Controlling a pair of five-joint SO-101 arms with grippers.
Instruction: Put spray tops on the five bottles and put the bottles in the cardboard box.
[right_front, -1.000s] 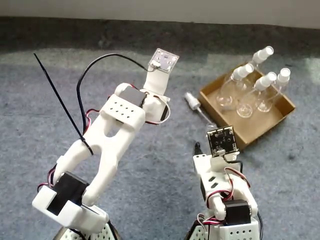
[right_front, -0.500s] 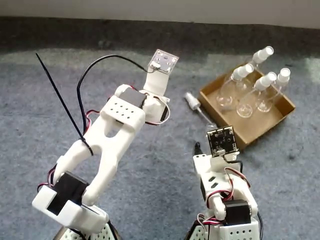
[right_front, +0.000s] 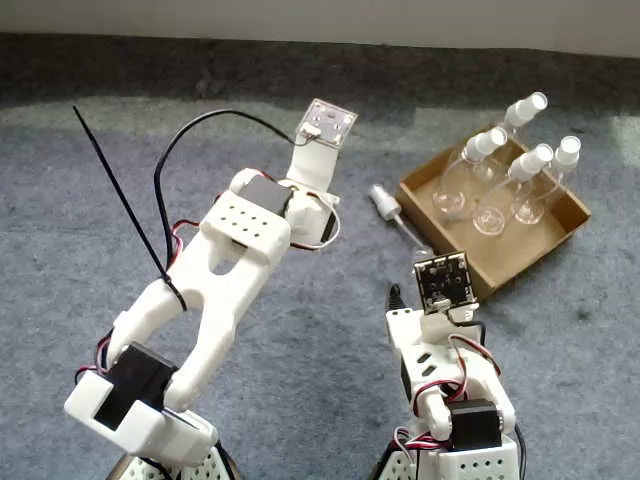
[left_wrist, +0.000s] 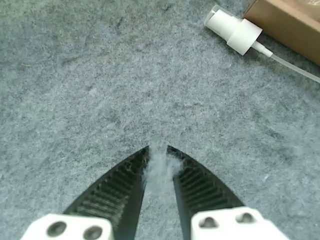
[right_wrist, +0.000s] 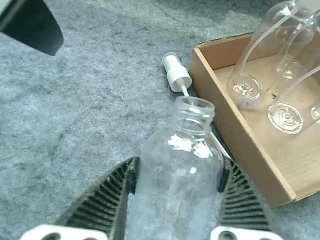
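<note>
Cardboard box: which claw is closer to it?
Right. The right gripper, holding a bottle, is just beside the box; the left gripper lies farther off, past the spray top.

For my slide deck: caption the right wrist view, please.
Right pincer grips an open bottle; spray top and box lie beyond.

The table (right_front: 300, 330), covered in grey carpet-like felt, carries a cardboard box (right_front: 535, 255) and, just beside it, a loose spray top (right_front: 384, 203).

The right wrist view's edge cuts off the base of the bottle (right_wrist: 177, 165) and part of the cardboard box (right_wrist: 240, 130).
</note>
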